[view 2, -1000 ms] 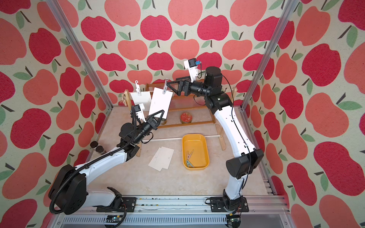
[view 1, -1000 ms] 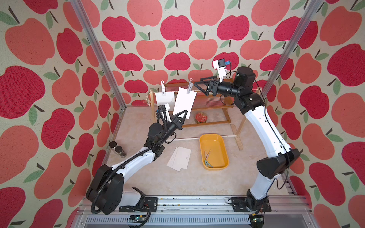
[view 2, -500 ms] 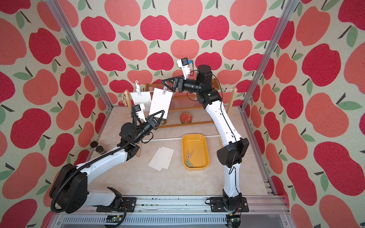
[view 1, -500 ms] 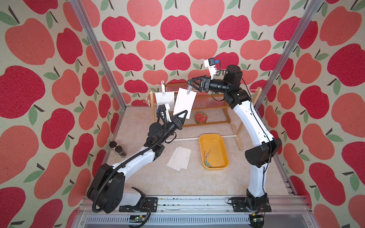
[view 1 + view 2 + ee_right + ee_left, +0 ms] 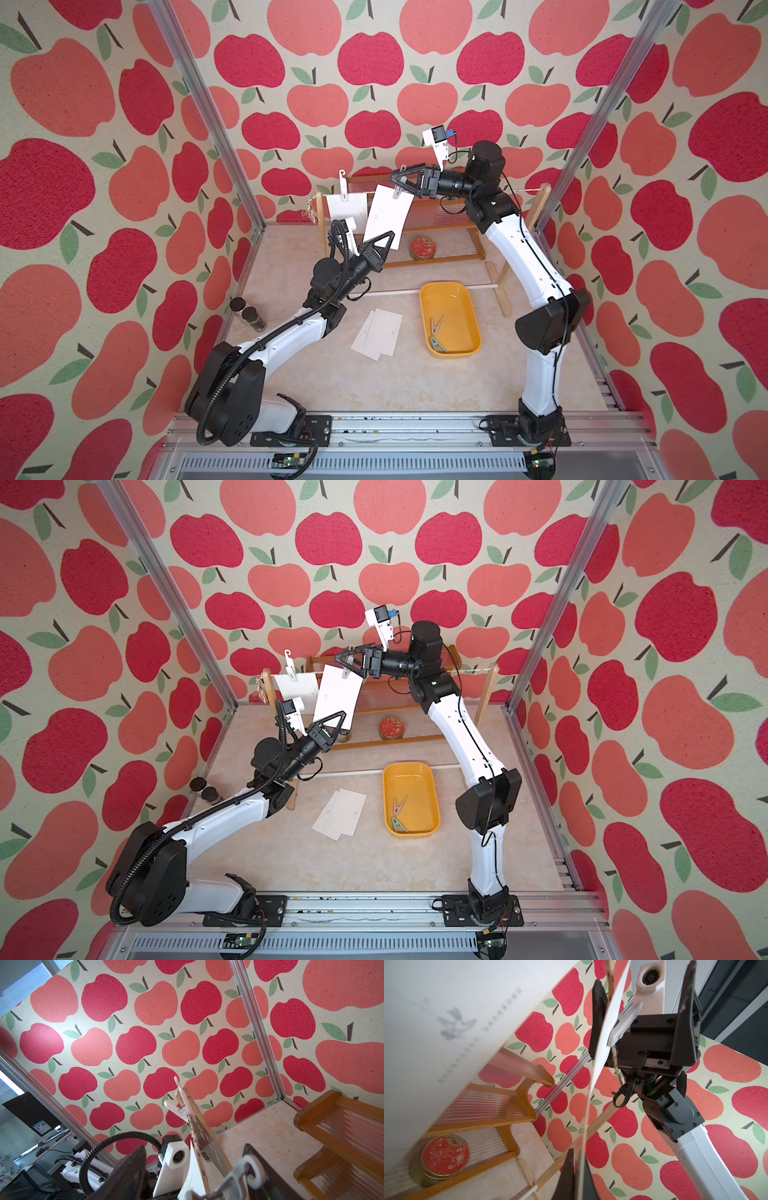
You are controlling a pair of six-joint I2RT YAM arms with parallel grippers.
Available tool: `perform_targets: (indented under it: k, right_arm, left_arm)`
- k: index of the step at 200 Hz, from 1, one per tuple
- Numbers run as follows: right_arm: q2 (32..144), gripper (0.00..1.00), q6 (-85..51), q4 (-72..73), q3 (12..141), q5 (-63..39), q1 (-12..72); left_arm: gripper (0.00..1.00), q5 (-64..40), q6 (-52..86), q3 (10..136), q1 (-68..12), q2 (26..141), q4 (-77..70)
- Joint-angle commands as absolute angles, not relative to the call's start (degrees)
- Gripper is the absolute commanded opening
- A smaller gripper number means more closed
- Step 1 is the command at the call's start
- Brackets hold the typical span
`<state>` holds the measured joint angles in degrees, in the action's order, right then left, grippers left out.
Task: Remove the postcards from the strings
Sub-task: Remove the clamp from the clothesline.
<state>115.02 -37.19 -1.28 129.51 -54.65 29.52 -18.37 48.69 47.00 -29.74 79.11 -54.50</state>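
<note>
Postcard (image 5: 386, 216) hangs clipped to string (image 5: 616, 1064); we pinch its lower edge with left tool (image 5: 390, 236) to steady it, right tool (image 5: 397, 178) spread around clothespin (image 5: 398, 192), ready to squeeze.

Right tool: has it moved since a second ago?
Yes. The right tool moved along the twine string, away from the light wooden post, to straddle the white plastic clothespin on the tilted white postcard.

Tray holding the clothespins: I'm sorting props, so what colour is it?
The tray is yellow, clearest in a top view.
</note>
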Motion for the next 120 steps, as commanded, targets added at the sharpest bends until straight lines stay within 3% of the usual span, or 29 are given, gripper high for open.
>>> perform_targets:
  k: [1,50,120]
  right_arm:
    - [111.99,0.69,-36.47,0.57,127.61,-56.15,29.35]
    - [110.36,0.59,-38.58,5.43,124.44,-55.68,28.72]
    - [110.65,0.54,-39.07,6.15,124.28,-55.96,28.71]
  left_arm:
    - [0.00,-19.51,50.69,48.10,-29.44,79.98,-58.54]
    - [0.00,-19.78,51.41,48.34,-29.41,80.10,-58.57]
    - [0.00,-20.48,52.31,48.43,-29.16,80.49,-58.90]
